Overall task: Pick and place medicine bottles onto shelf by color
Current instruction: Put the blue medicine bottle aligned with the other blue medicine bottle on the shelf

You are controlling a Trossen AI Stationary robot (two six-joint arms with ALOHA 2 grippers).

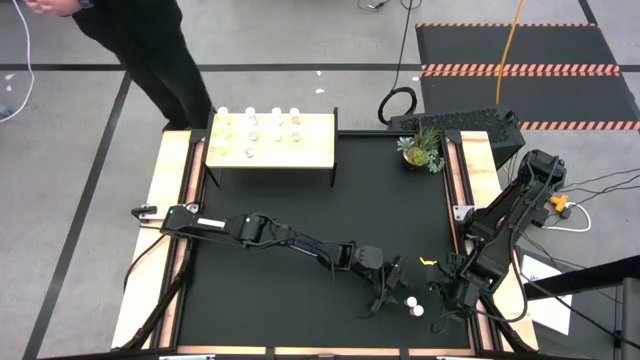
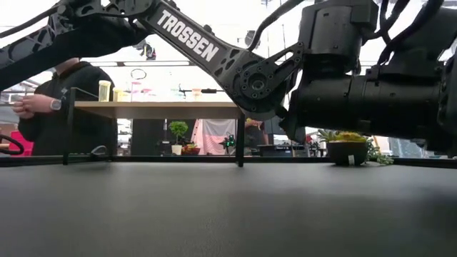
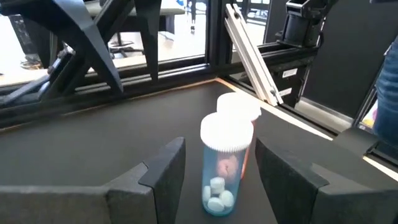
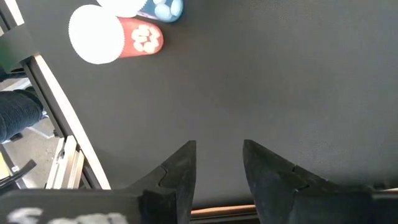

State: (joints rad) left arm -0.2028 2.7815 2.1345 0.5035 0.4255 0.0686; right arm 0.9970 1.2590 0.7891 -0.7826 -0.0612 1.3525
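your left pincer (image 3: 214,171) is low over the near-right part of the black table (image 1: 300,210), fingers (image 3: 163,168) parted with a pale blue bottle (image 3: 222,165) standing upright between them. there's a visible gap on both sides of the bottle, so the pads bracket it without a confirmed grip. the bottle has a white cap and white pills at the bottom. a red bottle (image 3: 244,118) with a white cap stands right behind it, touching or nearly so.

in the high view the left pincer (image 1: 385,290) sits beside two white caps, the blue bottle (image 1: 409,301) and the red bottle (image 1: 418,310), close to the table's near edge.

your right pincer (image 4: 219,163) hangs just beside that pair, fingers slightly apart with nothing between them, only bare table under it. its wrist view catches the red bottle (image 4: 118,38) and a sliver of the blue bottle (image 4: 158,9) side by side near the table rail. high view puts the right pincer (image 1: 447,292) at the right edge of the table.

the shelf (image 1: 270,140) is at the far-left of the table, well apart from both arms, with several white-capped bottles (image 1: 250,125) already standing on its wood top. low view shows a yellowish bottle (image 2: 105,91) up there.

a potted plant (image 1: 420,148) sits at the far-right corner. a person in dark clothes (image 1: 150,50) stands beyond the shelf.
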